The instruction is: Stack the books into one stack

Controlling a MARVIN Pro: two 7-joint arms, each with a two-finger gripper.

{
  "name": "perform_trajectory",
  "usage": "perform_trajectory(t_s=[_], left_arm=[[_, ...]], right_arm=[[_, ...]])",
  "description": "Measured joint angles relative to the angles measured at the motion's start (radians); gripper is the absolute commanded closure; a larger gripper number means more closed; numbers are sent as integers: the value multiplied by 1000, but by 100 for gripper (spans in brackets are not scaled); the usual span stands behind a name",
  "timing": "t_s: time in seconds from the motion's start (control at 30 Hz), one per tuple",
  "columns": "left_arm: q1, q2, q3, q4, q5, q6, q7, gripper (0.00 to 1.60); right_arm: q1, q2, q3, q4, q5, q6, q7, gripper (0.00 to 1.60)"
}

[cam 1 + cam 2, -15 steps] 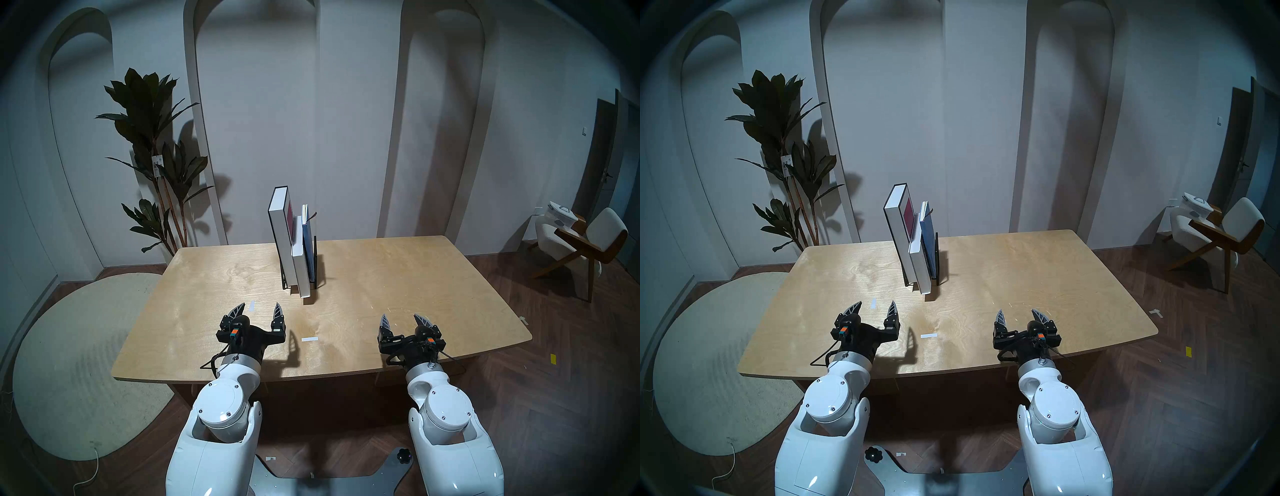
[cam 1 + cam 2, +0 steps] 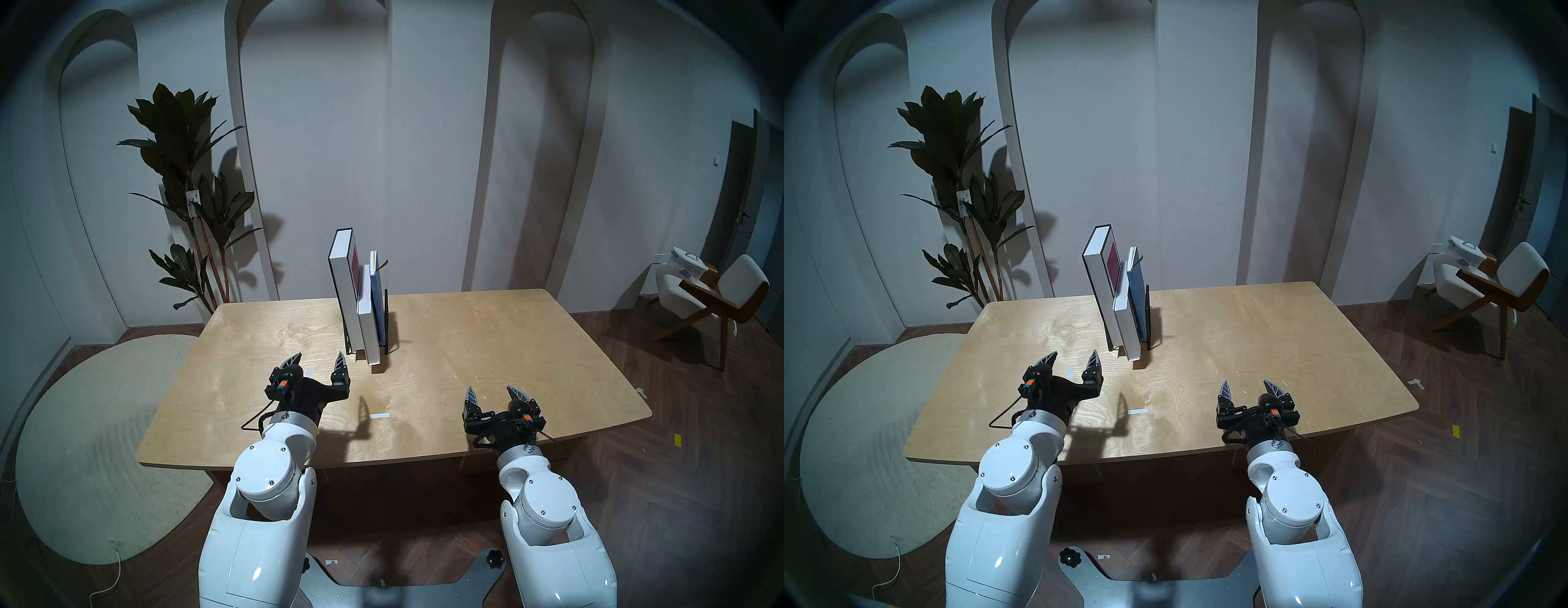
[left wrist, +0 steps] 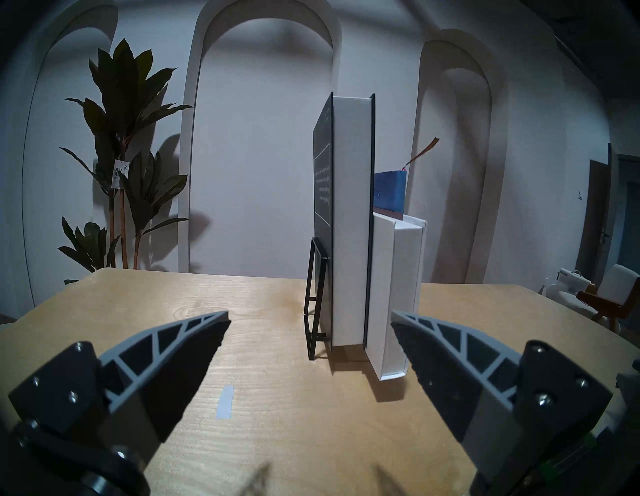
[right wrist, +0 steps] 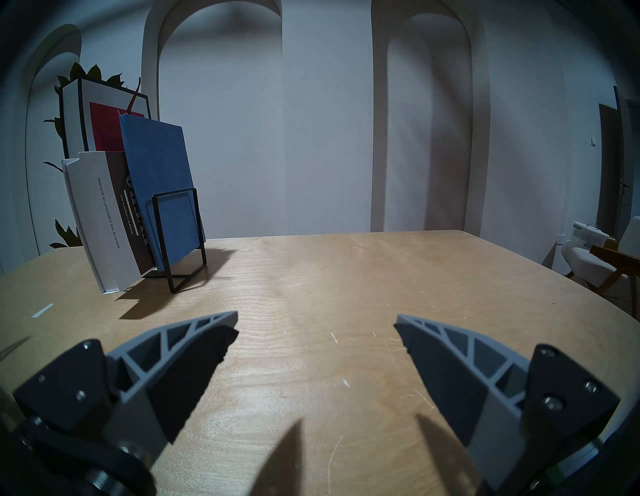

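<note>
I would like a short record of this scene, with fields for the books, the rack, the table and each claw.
books: three, upright in rack, not stacked
black book: tallest, leftmost
brown-covered book: middle, white spine, pokes out toward robot
blue book: thin, rightmost, leaning
wire rack: black, on table
table: light wood
left claw: open, empty, short of the books
right claw: open, empty, over bare table
</note>
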Motion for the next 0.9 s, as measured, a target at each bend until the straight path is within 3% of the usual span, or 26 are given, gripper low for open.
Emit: perform_trajectory(t_s=[0.4,0.9], left_arm=[[-95,0,1,56,-85,84,-61,0],[-232,-4,-107,133,-312,233,-178,0]], right_arm=[[0,0,0,0,0,0,0,0],[0,0,0,1,0,0,0,0]])
